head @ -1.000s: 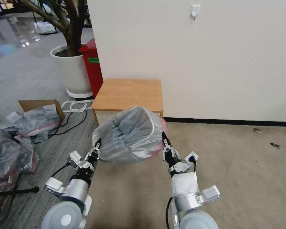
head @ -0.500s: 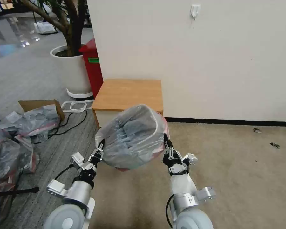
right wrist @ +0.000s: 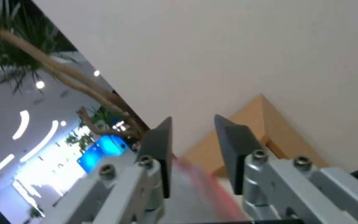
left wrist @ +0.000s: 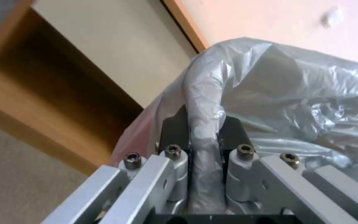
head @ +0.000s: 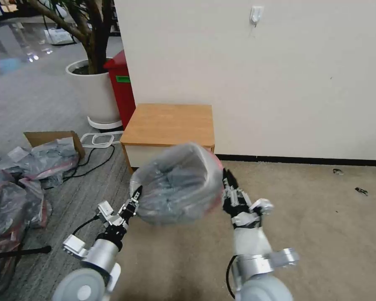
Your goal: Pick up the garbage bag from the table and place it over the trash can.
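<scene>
Overhead now, empty garbage bag held open in the air, mouth toward camera; left claw (head: pixel 136 196) pinching rim, right claw (head: pixel 226 177) parted.

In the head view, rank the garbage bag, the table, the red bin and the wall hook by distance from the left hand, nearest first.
1. Garbage bag, clamped in the left hand.
2. Table, ahead.
3. Red bin, beyond the table's left side.
4. Wall hook, high up, right.

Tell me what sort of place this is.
Probably an office or lobby corner set up for trials: a large potted tree on polished floor, a red bin, and spare bags heaped by a cardboard box.
</scene>
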`<state>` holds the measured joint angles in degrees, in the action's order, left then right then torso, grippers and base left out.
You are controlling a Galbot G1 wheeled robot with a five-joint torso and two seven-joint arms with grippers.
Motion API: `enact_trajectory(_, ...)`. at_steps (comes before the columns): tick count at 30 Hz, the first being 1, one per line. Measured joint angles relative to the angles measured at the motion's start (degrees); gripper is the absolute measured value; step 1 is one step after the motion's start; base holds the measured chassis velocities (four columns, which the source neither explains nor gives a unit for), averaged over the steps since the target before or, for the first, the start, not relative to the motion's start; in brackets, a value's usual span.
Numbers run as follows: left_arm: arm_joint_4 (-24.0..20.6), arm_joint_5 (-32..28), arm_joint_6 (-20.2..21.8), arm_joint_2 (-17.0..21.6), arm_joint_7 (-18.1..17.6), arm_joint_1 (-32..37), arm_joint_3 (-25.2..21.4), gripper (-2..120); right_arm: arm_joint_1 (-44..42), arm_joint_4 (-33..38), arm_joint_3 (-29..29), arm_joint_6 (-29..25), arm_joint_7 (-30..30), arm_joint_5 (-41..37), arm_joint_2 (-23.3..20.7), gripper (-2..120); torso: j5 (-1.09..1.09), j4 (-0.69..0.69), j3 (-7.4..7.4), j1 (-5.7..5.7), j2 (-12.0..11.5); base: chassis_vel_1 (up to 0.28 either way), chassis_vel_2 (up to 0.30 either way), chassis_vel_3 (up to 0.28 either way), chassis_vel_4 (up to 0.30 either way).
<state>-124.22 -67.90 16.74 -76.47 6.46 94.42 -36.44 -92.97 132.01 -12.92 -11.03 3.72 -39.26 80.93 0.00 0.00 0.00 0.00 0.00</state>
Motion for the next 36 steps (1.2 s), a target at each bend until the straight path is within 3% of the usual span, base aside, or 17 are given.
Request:
enact_trajectory(6, 0.83, -0.04, 0.76, 0.25, 2.91, -0.55, 0.14, 7, 0.99, 0.55, -5.72, 4.93, -0.11, -13.01, -4.72, 57, 0.01, 0.00, 0.00, 0.00, 0.00, 0.000, 0.000, 0.000, 0.000)
enact_trajectory(10, 1.19, -0.04, 0.66, -0.05, 2.93, -0.65, 0.20, 7, 1.04, -1.95, -6.74, 5.49, -3.00, -15.92, -7.29, 68, 0.01, 0.00, 0.00, -0.01, 0.00, 0.000, 0.000, 0.000, 0.000)
enact_trajectory(18, 1.73, -0.25, -0.23, -0.39, 2.78, -0.94, -0.38, 7, 0.91, -2.76, -5.41, 7.61, -8.40, -22.81, -7.48, 96, 0.01, 0.00, 0.00, 0.00, 0.00, 0.000, 0.000, 0.000, 0.000)
enact_trajectory(28, 2.04, -0.50, -0.68, -0.94, 2.71, -0.92, -0.14, 7, 1.44, -4.67, -4.06, 8.91, -12.04, -23.25, -7.61, 100, 0.00, 0.00, 0.00, 0.00, 0.00, 0.000, 0.000, 0.000, 0.000)
enact_trajectory(36, 2.01, 0.12, -0.92, -1.51, 2.72, -0.42, 0.05, 7, 2.59, -4.90, -3.19, 9.29, -12.72, -22.60, -8.18, 92, 0.00, 0.00, 0.00, 0.00, 0.00, 0.000, 0.000, 0.000, 0.000)
